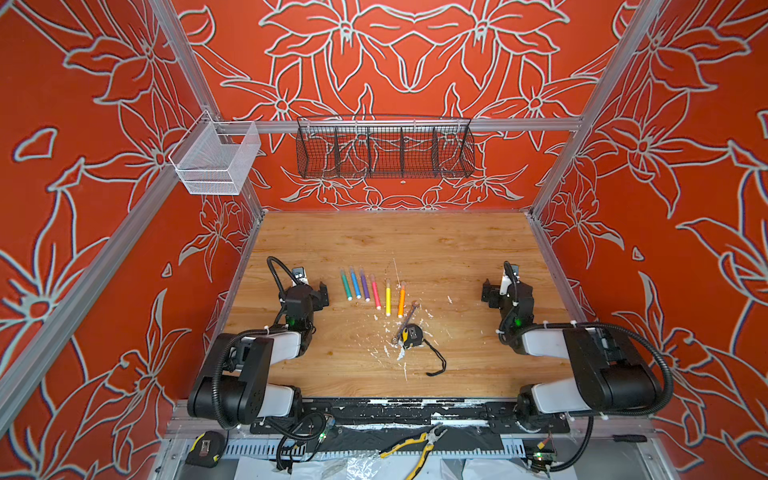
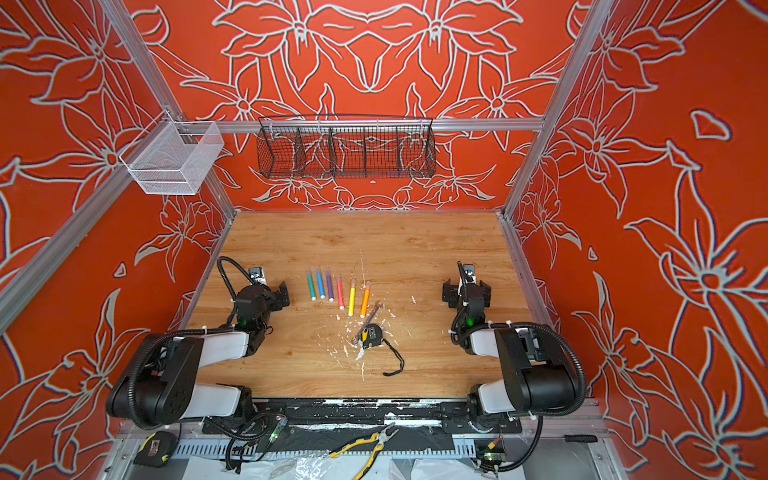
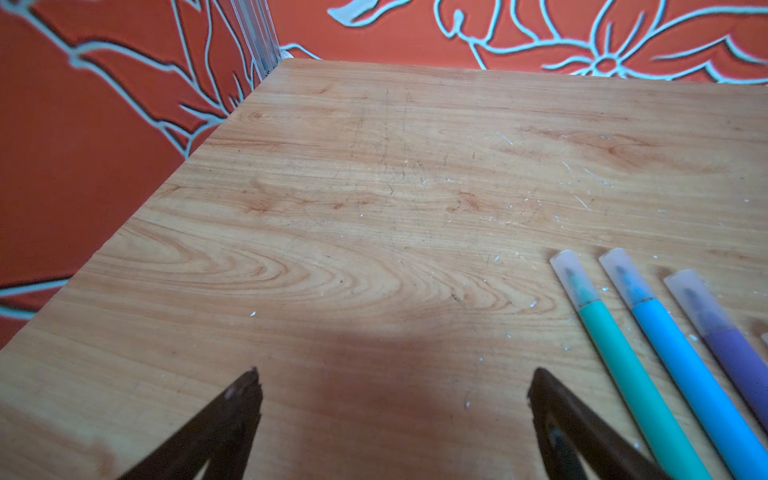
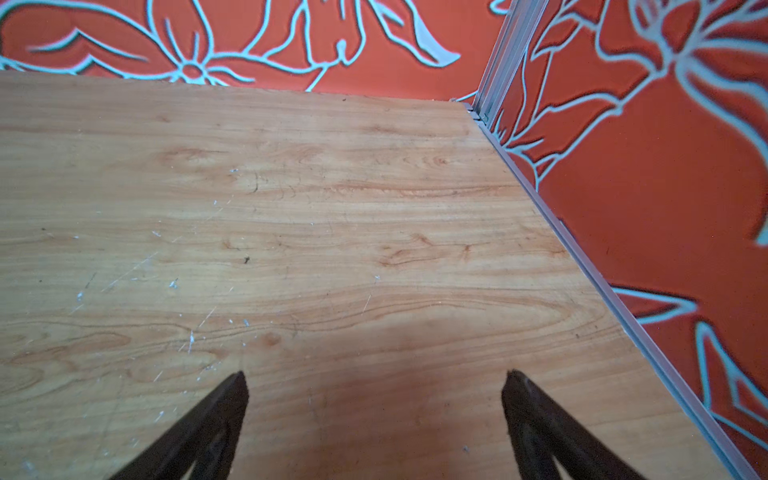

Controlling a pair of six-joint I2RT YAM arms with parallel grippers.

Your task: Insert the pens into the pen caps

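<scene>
Down at the front edge, pliers (image 1: 415, 446) lie off the table (image 1: 415, 241), out of play. Onto the wood now: a tape (image 1: 411, 336) sits among white flecks with a wrench (image 1: 405, 323) touching it, the wrench's far head just beside the orange pen's near end. Both arms sit back at the sides. The left gripper (image 3: 392, 386) hangs over bare wood, jaws spread wide with nothing between them. The right gripper (image 4: 374, 382) matches it, wide apart and empty, well apart from the row. And there's the row: the pens (image 1: 375, 293) lie side by side mid-table between the two grippers, green nearest the left one. The left wrist view shows green, blue and purple each wearing frosted caps (image 3: 575, 278), tips inside. In both top views pink, yellow and orange show pale far ends too, though too small to tell if they're pushed home. No loose cap shows anywhere. My read is that capping is done or all but done. The next move calls for little: at most a seating check, one gripper holding a barrel while the other presses its cap straight along it. Far back, a wire basket (image 1: 384, 149) hangs on the rail.
</scene>
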